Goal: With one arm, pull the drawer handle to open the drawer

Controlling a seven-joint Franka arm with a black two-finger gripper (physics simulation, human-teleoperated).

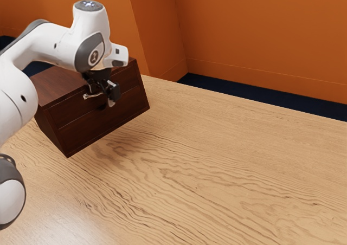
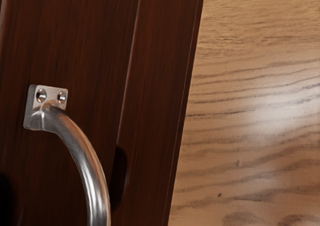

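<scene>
Exterior view: pincer (image 1: 102,93) at the drawer handle (image 1: 91,96), grip unclear; wrist view: the handle's two-screw plate (image 2: 45,106).

- Drawer (image 1: 73,105): dark brown wood, sitting on the table (image 1: 217,163) at the exterior view's left; I read its front as flush.
- Handle (image 2: 80,151): curved silver bar, two-screw plate, mounted on that front.

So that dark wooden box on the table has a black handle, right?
Not black: the handle is shiny silver metal, as the wrist view shows. The rest holds: the dark wooden box sits on the table.
</scene>
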